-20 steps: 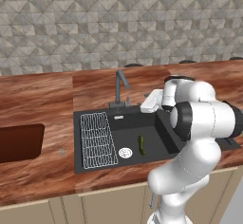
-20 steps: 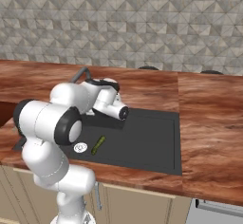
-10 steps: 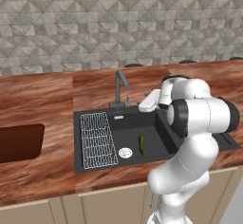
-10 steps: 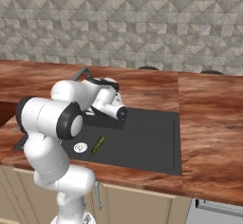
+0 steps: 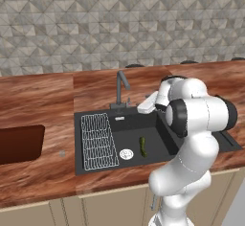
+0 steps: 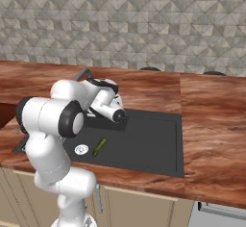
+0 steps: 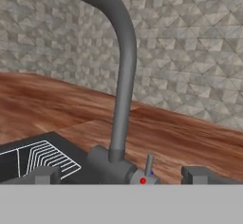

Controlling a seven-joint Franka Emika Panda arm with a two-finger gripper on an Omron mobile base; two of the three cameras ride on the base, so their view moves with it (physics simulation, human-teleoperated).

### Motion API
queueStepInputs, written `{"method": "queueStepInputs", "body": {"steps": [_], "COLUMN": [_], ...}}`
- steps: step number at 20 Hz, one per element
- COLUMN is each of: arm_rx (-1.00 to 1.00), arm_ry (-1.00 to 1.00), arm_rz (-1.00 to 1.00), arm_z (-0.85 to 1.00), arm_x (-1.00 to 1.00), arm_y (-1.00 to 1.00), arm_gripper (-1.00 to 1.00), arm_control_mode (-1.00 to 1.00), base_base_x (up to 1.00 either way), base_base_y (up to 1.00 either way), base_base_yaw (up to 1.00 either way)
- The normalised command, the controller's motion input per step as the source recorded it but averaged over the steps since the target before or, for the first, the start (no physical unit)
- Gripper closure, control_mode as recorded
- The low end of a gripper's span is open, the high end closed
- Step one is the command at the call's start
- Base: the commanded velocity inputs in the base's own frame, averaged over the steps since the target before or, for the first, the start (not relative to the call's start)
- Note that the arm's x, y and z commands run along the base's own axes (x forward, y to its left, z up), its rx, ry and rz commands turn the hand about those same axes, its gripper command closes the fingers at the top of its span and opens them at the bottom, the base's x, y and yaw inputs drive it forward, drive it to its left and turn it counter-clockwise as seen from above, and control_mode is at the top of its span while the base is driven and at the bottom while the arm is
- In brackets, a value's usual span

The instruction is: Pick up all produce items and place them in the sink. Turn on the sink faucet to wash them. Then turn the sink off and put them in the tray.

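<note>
Little has shifted since a second ago: the hand has edged slightly toward the sink faucet (image 5: 122, 90), while the cucumber (image 5: 142, 146) lies where it lay. The gripper (image 7: 121, 174) is open and holds nothing; its two dark fingertips (image 7: 42, 174) stand well apart at the bottom of the hand view, one on either side of the faucet's base. Between them, at that base, rises a small upright lever (image 7: 149, 163) with a red dot just beside it. The faucet's grey stem climbs from the base and bends over at the top.

Seen from the left base view, the white hand hangs over the back edge of the sink (image 5: 158, 131), just to the right of the faucet and near it; whether it touches the faucet I cannot tell. The cucumber rests on the black floor of the sink in front of the faucet, just beside the round silver drain (image 5: 126, 154). A white wire rack (image 5: 98, 141) lies in the basin's left part, in front and left of the faucet. The dark reddish-brown tray (image 5: 19, 144) sits in the wood countertop (image 5: 38, 98), well apart to the faucet's left.
</note>
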Motion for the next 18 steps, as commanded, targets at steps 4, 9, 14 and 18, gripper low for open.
{"method": "queueStepInputs", "body": {"steps": [4, 9, 14, 18], "arm_rx": [-0.02, -0.02, -0.02, -0.01], "arm_ry": [0.00, 0.00, 0.00, 0.00], "arm_rz": [-0.06, -0.01, 0.00, 0.00], "arm_z": [-0.13, -0.14, -0.11, -0.06], "arm_x": [0.13, 0.01, 0.00, 0.07], "arm_y": [0.01, 0.10, 0.21, 0.12], "arm_gripper": [-1.00, -1.00, -1.00, -1.00], "arm_control_mode": [-1.00, -1.00, -1.00, -1.00], "base_base_x": [0.00, 0.00, 0.00, 0.00], "base_base_y": [0.00, 0.00, 0.00, 0.00], "base_base_yaw": [0.00, 0.00, 0.00, 0.00]}}
